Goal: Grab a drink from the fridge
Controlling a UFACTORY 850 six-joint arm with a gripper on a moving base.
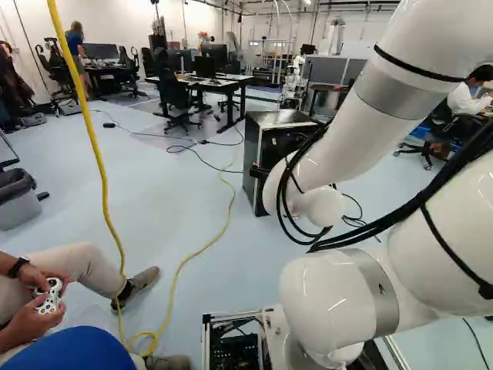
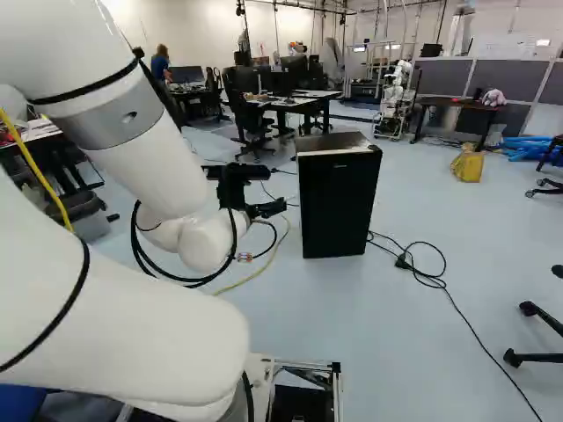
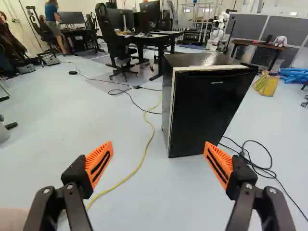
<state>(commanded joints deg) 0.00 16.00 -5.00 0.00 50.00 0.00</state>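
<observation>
Two black, orange-padded jaws are standing wide apart, holding nothing. Your black, box-shaped fridge (image 2: 339, 202) is standing ahead of them, its door (image 3: 207, 110) apparently shut. No drink is showing; you are facing opening, reaching and grabbing.

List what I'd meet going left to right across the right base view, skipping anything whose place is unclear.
Grey plastic bin → black two-fingered gripper → black box-shaped fridge → yellow container on the floor → heap of bright blue material.
</observation>
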